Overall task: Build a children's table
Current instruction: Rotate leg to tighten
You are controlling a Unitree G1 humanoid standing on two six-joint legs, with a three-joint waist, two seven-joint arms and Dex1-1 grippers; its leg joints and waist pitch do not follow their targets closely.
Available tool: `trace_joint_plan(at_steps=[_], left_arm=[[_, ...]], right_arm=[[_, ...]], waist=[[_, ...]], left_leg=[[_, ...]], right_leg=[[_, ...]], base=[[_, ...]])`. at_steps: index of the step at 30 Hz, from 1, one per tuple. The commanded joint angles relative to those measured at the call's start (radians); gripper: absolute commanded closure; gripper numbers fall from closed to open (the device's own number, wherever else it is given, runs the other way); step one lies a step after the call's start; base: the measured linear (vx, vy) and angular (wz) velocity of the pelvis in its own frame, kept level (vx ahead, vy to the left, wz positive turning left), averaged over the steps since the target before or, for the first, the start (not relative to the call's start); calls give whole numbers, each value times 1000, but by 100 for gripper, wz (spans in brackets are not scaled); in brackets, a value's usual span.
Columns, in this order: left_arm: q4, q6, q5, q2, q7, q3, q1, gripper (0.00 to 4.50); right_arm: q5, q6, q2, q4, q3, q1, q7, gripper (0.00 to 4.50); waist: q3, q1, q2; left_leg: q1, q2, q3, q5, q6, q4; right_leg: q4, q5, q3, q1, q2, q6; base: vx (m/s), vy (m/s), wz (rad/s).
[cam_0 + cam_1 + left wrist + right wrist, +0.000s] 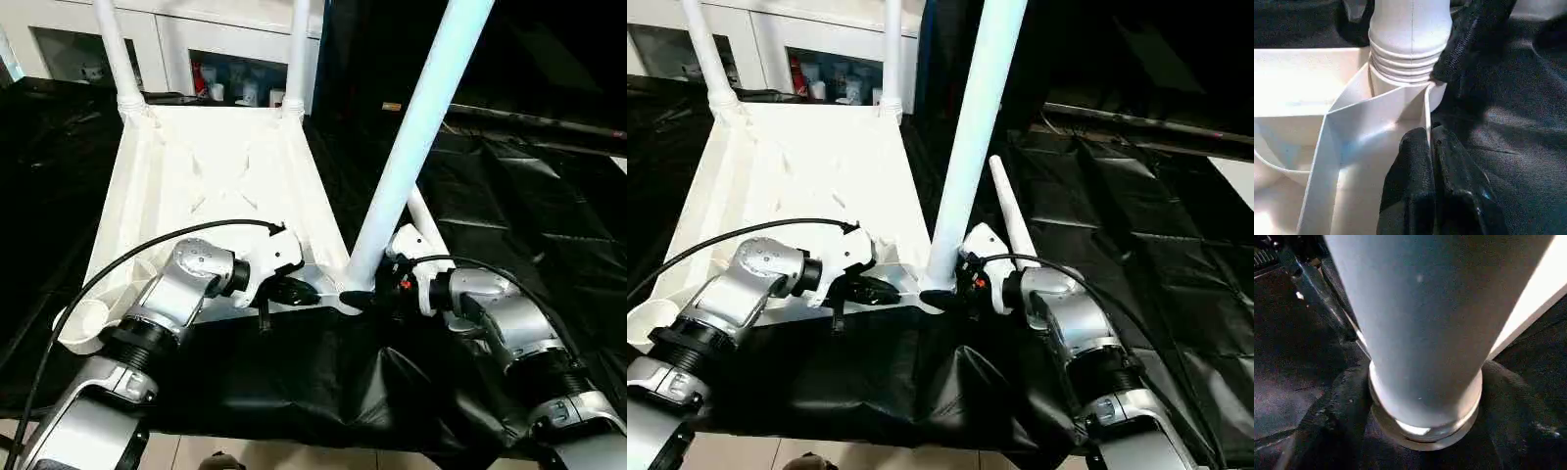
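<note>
Table leg (pixel 411 147) upright in tabletop (pixel 176 186) near corner socket, long axis vertical.

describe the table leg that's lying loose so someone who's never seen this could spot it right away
Start at the white upside-down tabletop on the black-draped work table. Go to its near right corner, where one leg stands in its socket. Just right of that lies the loose leg, flat on the black cloth, while the other three stand upright in their sockets.

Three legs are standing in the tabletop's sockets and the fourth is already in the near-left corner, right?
Not quite. Three legs stand in the tabletop, but the near-left socket has none in it, as the left eye view shows. The fourth leg lies on the black cloth behind the right gripper.
</note>
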Motion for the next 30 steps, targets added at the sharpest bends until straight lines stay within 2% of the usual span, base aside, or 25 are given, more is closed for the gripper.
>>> trace_joint_plan(at_steps=[1,6,9,10,11,13,14,16,17,18,19,20,21,25,28,30], left_arm=[[-25,6,-5,-25,-16,-38,20,450],[-35,15,-11,-27,-6,-30,33,450],[-17,26,-5,-45,40,-17,30,450],[10,33,2,-70,95,-4,20,450],[28,38,6,-85,131,5,13,450],[68,41,19,-113,196,16,-4,450],[113,47,34,-143,267,25,-23,450],[170,67,47,-193,372,45,-51,450],[187,76,48,-211,404,51,-59,450],[222,91,52,-253,478,62,-80,450],[238,98,55,-273,515,67,-89,450],[259,102,60,-300,554,67,-102,450],[278,104,67,-323,587,67,-114,450],[320,92,93,-358,642,56,-138,450],[359,74,105,-359,666,60,-161,450],[373,68,108,-355,670,63,-169,450]], right_arm=[[3,3,-1,1,4,-2,13,148],[12,10,13,-18,-4,25,-4,170],[26,16,41,-18,-35,37,-65,173],[24,16,67,1,-62,36,-137,174],[21,15,84,15,-76,35,-183,175],[12,1,115,45,-99,29,-269,175],[7,-10,153,81,-127,19,-367,175],[20,-6,217,124,-177,0,-502,176],[27,-5,240,139,-195,-8,-551,176],[40,-7,292,171,-234,-28,-654,176],[46,-9,319,186,-253,-37,-706,176],[54,-20,354,211,-273,-55,-769,176],[59,-32,383,233,-286,-71,-816,176],[34,-74,426,271,-269,-106,-861,176],[9,-98,431,274,-259,-116,-847,176],[8,-106,428,274,-265,-118,-838,176]], waist=[[-59,1,6],[-60,0,9],[-61,-3,15],[-58,-6,18],[-58,-6,17],[-56,-11,24],[-55,-15,22],[-55,-21,25],[-56,-23,24],[-58,-24,34],[-56,-27,31],[-58,-30,35],[-59,-31,35],[-62,-32,38],[-63,-31,36],[-62,-29,37]], left_leg=[[19,39,-16,-236,-2,-70],[20,40,-16,-232,-5,-70],[21,38,-15,-227,-7,-69],[20,37,-15,-255,-15,-72],[22,38,-17,-269,-22,-73],[27,36,-21,-333,-49,-75],[26,35,-20,-347,-49,-75],[28,33,-25,-378,-64,-76],[28,33,-27,-381,-64,-76],[29,34,-29,-382,-64,-76],[27,33,-27,-383,-62,-77],[30,32,-28,-391,-68,-76],[27,32,-29,-392,-68,-78],[22,30,-27,-368,-53,-79],[20,30,-24,-342,-40,-78],[20,29,-23,-334,-35,-77]], right_leg=[[-65,-171,35,38,-56,-210],[-63,-159,35,38,-55,-211],[-61,-131,36,37,-53,-218],[-65,-166,36,35,-52,-213],[-69,-188,35,35,-53,-208],[-83,-310,35,32,-57,-179],[-87,-339,36,28,-58,-169],[-94,-409,35,23,-59,-146],[-95,-422,33,24,-58,-142],[-98,-423,34,22,-60,-140],[-99,-418,35,20,-58,-138],[-97,-414,34,16,-56,-141],[-97,-399,33,19,-55,-137],[-91,-295,33,24,-49,-139],[-86,-245,33,29,-47,-149],[-86,-244,34,30,-48,-150]], base=[[0,0,0],[0,0,0],[0,0,0],[0,0,0],[0,0,0],[0,0,0],[0,0,0],[0,0,0],[0,0,0],[0,0,0],[0,0,0],[0,0,0],[0,0,0],[0,0,0],[0,0,0],[0,0,0]])
